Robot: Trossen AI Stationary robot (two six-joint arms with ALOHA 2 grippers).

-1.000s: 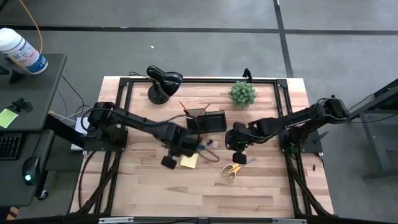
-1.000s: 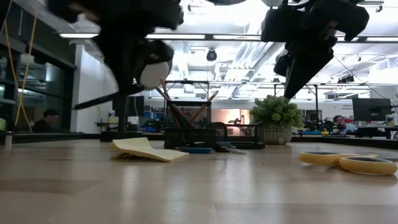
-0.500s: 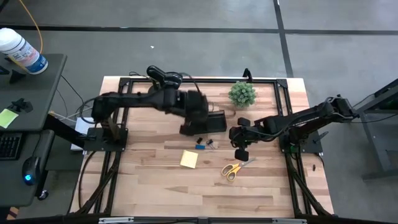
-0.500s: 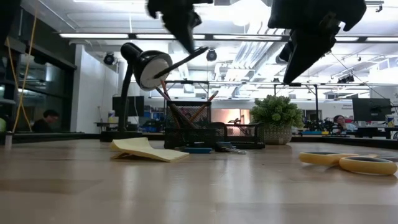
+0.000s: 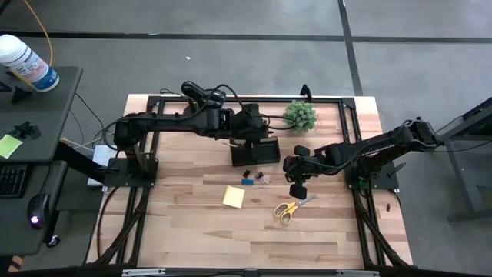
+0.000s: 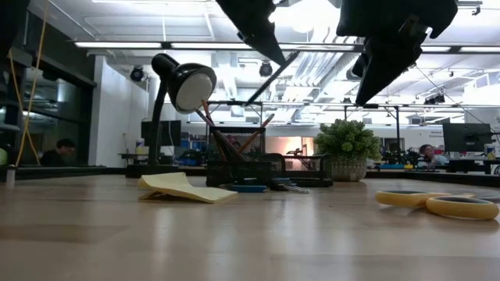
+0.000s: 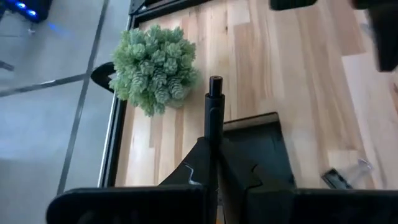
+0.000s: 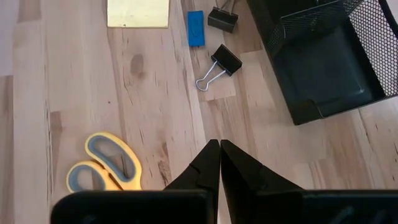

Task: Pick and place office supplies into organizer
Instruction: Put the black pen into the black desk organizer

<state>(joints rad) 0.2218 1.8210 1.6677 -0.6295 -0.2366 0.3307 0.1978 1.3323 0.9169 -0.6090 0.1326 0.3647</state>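
Observation:
My left gripper (image 5: 250, 125) hangs over the far side of the black mesh organizer (image 5: 255, 151), shut on a dark pen (image 7: 214, 106). Orange pencils (image 6: 258, 133) stand in the organizer's tall cup. My right gripper (image 8: 219, 144) is shut and empty. It hovers above bare table between the yellow-handled scissors (image 8: 106, 165) and the organizer's low tray (image 8: 323, 56). The yellow sticky-note pad (image 5: 234, 196), a small blue block (image 8: 196, 28) and two black clips (image 8: 225, 60) lie flat on the wood near the organizer's front. My left gripper pinches the dark pen's shaft (image 7: 213, 134) between its two fingers (image 7: 198, 163). The pen lies along the fingers, and its capped end (image 7: 215, 81) sticks out past the fingertips. The pen (image 6: 272, 80) is lifted clear and slants down over the organizer's cup.
A green potted plant (image 5: 299, 115) stands just right of my left gripper at the far edge. The black desk lamp (image 5: 201, 100) stands at the far left of the organizer. The nearest strip of the table (image 5: 231, 238) is bare wood.
My left gripper, carrying the pen, rose from low beside the sticky-note pad and swung toward the far edge, ending over the organizer. The pen turned with it, from pointing left and low to slanting down over the cup. The sticky pad, block and clips stayed put.

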